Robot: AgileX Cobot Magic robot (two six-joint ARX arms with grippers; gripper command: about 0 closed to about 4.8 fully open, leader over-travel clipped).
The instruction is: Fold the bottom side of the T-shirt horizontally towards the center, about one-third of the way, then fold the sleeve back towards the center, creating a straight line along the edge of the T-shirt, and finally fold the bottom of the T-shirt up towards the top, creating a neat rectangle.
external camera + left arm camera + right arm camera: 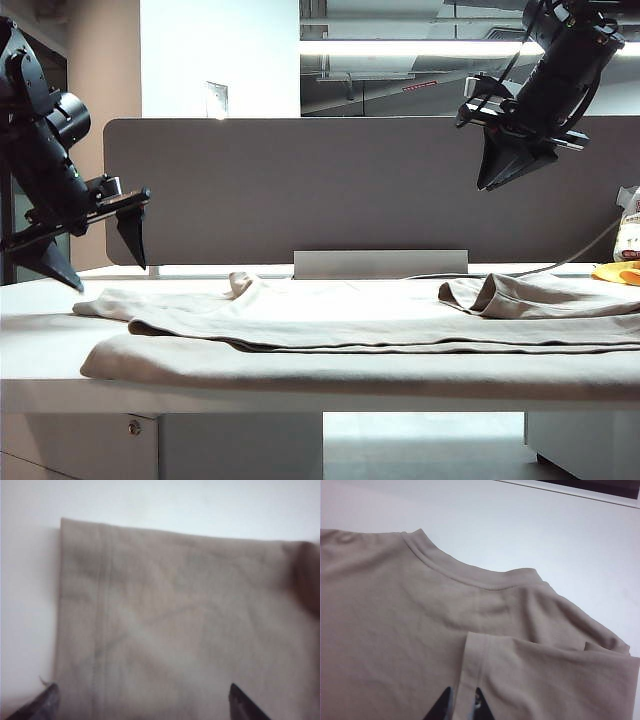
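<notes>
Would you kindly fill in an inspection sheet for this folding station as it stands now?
Surface: white desk, shirt spans it.
Job's things: beige T-shirt lying partly folded; stitched hem under left wrist camera; collar under right.
Clutter: yellow object and white packet at far right.
Grippers: left gripper open, above shirt's left end; right gripper nearly shut, empty, raised high right.
Cables: one grey cable behind shirt.
Surroundings: grey partition.

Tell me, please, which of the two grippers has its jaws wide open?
The left gripper, low at the table's left end above the T-shirt; its fingers stand far apart, unlike the nearly closed right gripper raised high.
</notes>
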